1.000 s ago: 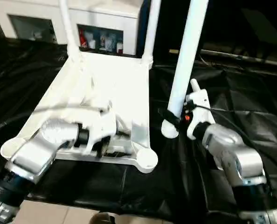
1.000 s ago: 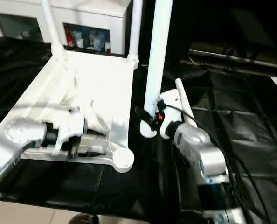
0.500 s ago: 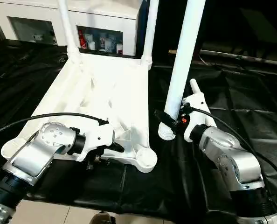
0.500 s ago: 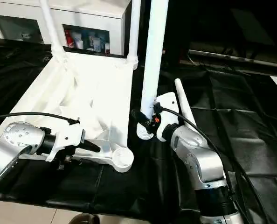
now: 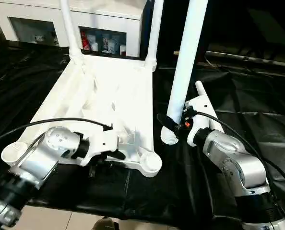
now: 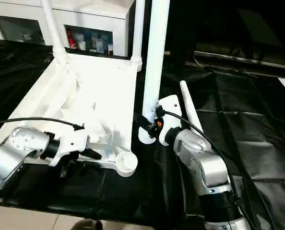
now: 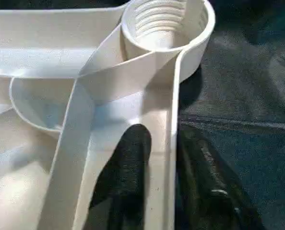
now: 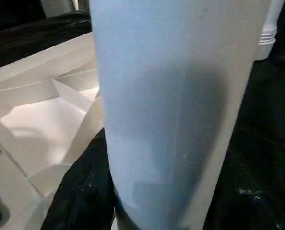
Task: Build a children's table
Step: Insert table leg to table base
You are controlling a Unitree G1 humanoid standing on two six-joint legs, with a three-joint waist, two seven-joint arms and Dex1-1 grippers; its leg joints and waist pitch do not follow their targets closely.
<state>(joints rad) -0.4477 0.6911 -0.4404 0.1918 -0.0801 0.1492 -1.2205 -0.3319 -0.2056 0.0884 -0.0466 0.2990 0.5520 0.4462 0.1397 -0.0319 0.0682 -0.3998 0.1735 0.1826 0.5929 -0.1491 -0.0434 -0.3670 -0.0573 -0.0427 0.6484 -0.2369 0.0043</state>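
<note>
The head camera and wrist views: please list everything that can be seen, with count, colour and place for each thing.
table top: one, white, upside down on the black cloth.
fitted legs: two, white, upright in the far corner sockets.
held leg: one, white, upright beside the top's near right corner.
loose leg: one, white, lying behind the right gripper.
black cloth: one, covers the work surface.
cabinet: one, white, behind the top.
left gripper: black fingers astride the top's near edge wall.
right gripper: around the held leg.

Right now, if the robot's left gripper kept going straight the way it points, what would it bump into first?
Probably the round threaded corner socket of the table top; the left gripper straddles the rim wall leading to it.
</note>
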